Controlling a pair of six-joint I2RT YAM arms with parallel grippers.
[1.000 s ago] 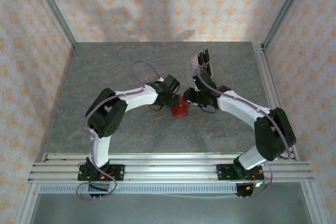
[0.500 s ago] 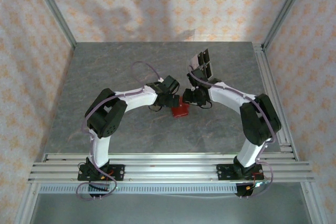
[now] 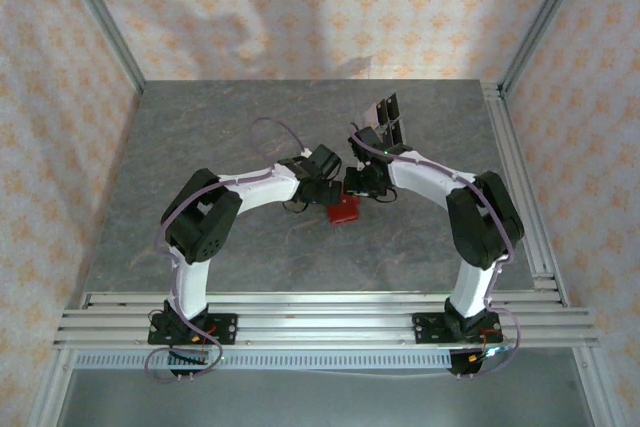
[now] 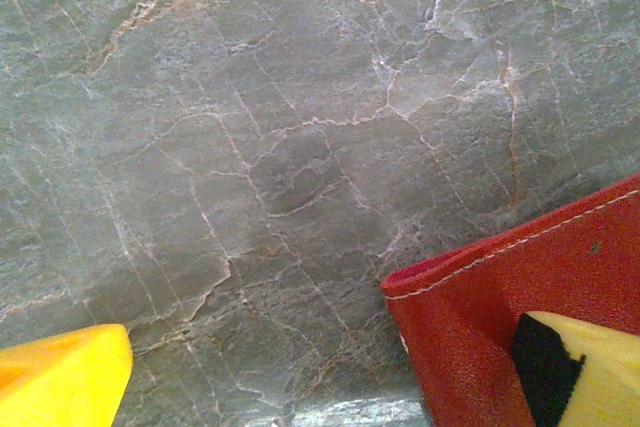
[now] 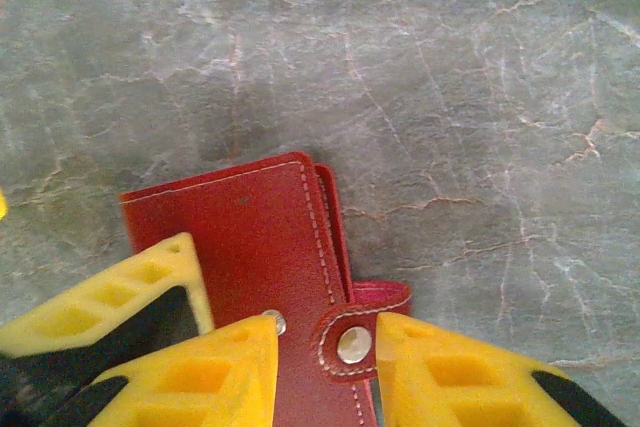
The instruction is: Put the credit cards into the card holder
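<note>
- On the grey marbled table, mid-field, both arms bend inward and meet over the wallet.
- Clear plastic stand with dark rectangular cards stands just behind the right wrist, well apart from the wallet.
- Small red stitched folding card holder lies flat and closed between the two wrists.
- Left gripper: jaws wide, one yellow finger over the wallet's corner, the other above bare table.
- Right gripper: jaws narrow, straddling the wallet's snap clasp tab; I can't tell if it's pinched.
</note>
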